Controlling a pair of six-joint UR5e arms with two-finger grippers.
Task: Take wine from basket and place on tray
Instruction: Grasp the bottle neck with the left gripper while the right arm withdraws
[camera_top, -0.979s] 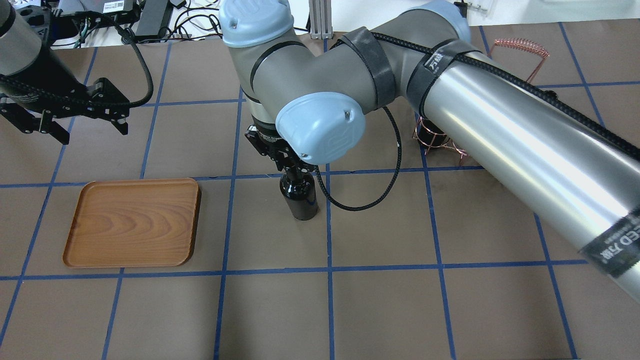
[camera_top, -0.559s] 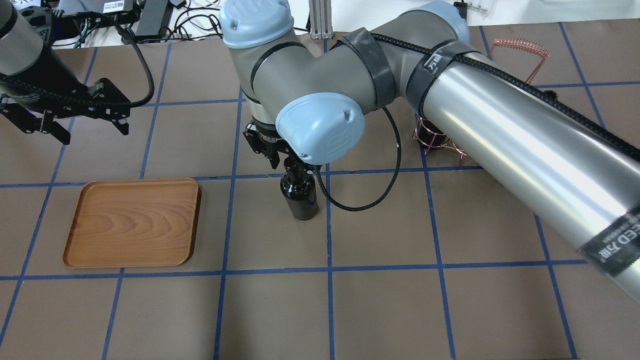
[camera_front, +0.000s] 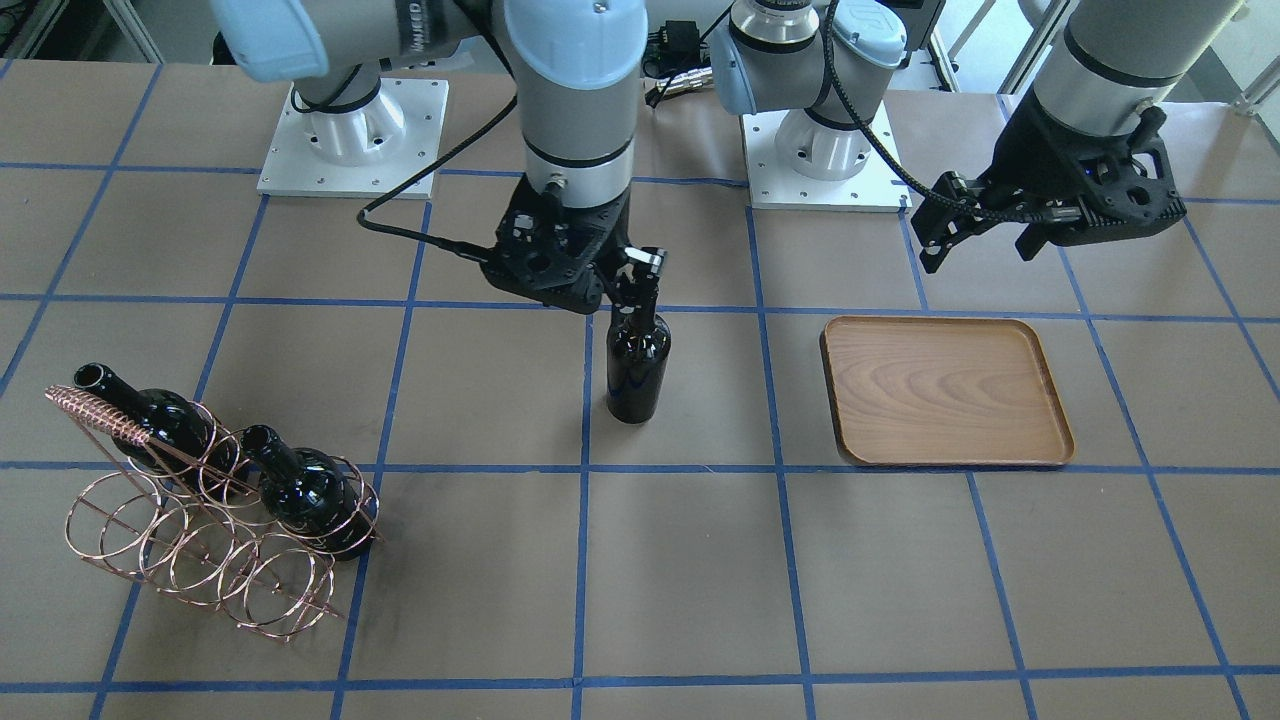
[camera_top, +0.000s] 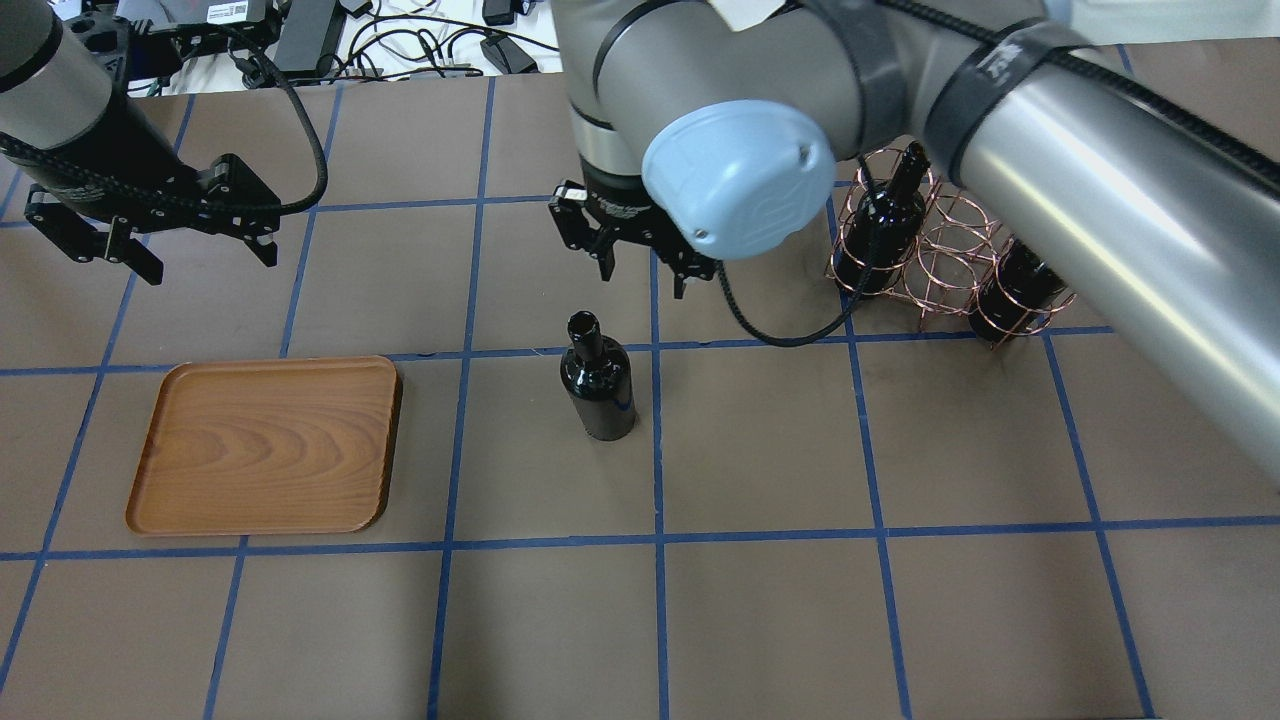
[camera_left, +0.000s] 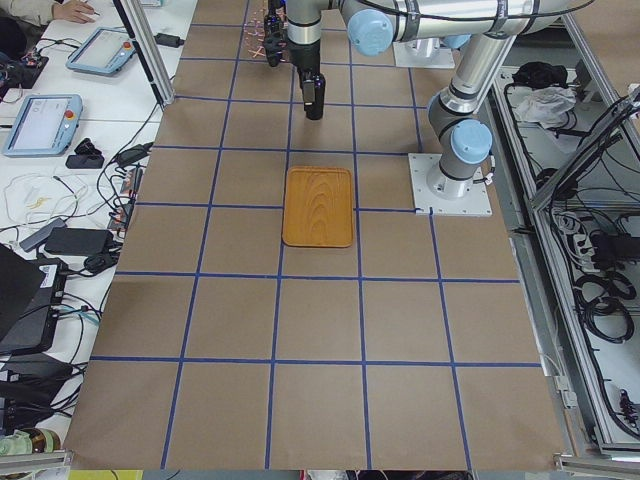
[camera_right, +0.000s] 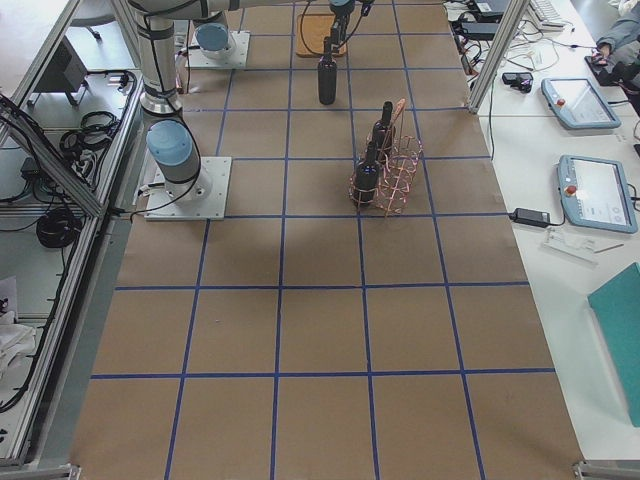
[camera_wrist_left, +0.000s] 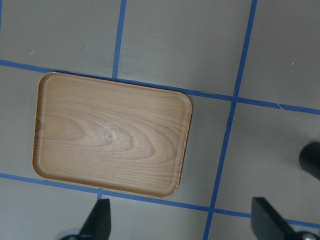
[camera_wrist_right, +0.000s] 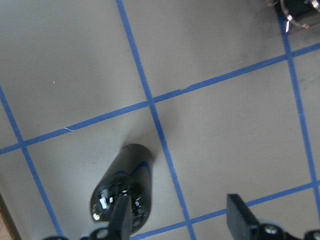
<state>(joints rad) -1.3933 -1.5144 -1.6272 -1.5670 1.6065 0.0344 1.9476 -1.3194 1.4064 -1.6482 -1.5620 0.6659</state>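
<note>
Overhead exterior: wine (camera_top: 597, 385) upright between tray (camera_top: 265, 445) and basket (camera_top: 943, 262); left gripper (camera_top: 208, 262), right gripper (camera_top: 645, 280) agape, empty.

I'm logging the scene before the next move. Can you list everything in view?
table: one, brown with blue grid lines, under everything.
tray: one, brown wood-grain, empty, on the robot's left.
basket: one, copper wire, on the robot's right.
racked wine bottles: two, near-black, in the basket.
standing wine bottle: one, near-black, upright mid-table, off the tray.
left pincer: one, black, open, beyond the tray.
right pincer: one, black, open, near the standing wine bottle.
</note>
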